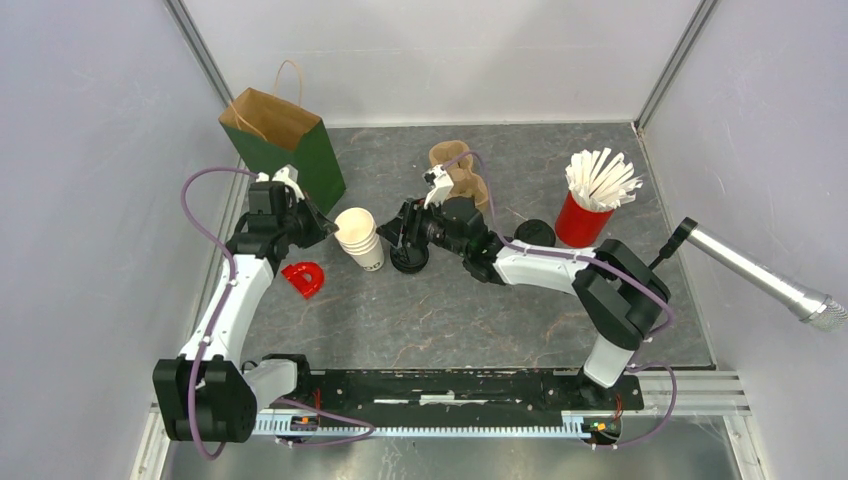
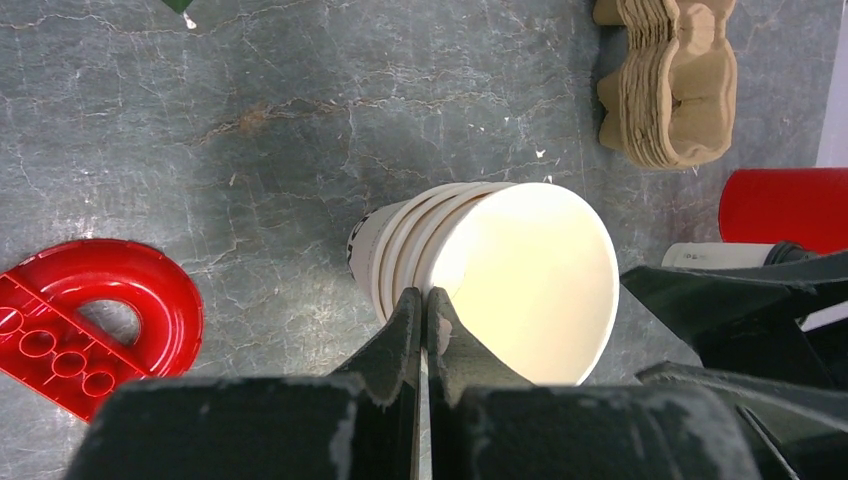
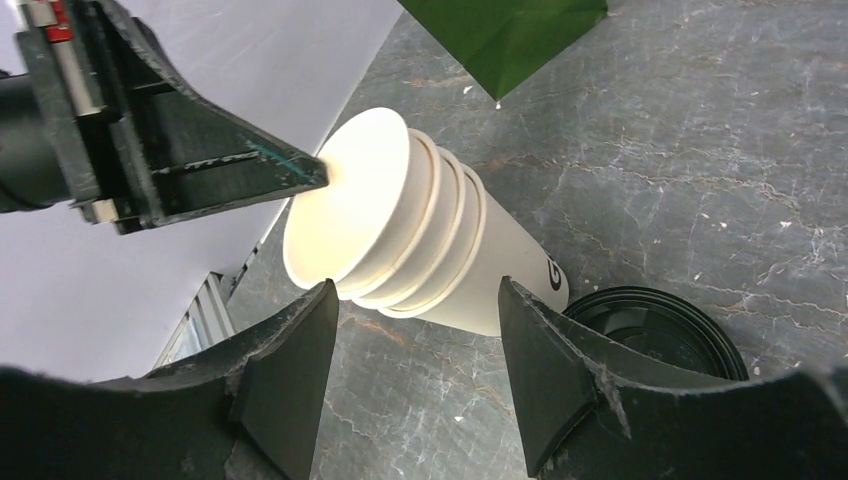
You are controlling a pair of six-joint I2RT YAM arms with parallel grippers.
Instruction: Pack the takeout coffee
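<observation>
left gripper [image 2: 424,296]: fingers pressed together, pinched on the rim of the innermost cup of the cup stack [image 1: 360,240], one finger inside the mouth, one outside. cup stack: several nested white cups, mouth up, on the table [image 1: 450,320], just right of the left gripper and near the lower right corner of the bag [image 1: 300,150]. printed cup [image 3: 520,285]: outermost of the stack, dark lettering low on its side, base down on the table. lid [image 3: 655,330]: round, black, flat on the table just beside the base of the printed cup, and under the right gripper [image 3: 415,290] in the top view; touching the cup or not, cannot tell. right gripper: jaws well apart, one finger on either side of the stack's lower half in its wrist view; contact with the cups not discernible. second lid [image 1: 535,232]: black, flat, further right, near the red cup [image 1: 583,222] of white straws. pulp carriers [image 2: 670,90]: brown, stacked, behind the right gripper toward the back wall. bag: green outside, brown inside, standing open at back left, one handle up. red half-ring [image 1: 303,278]: plastic, flat on the table, left of the stack, beside the left forearm. microphone [image 1: 760,275]: silver, slanting in from the right wall, apart from both arms.
</observation>
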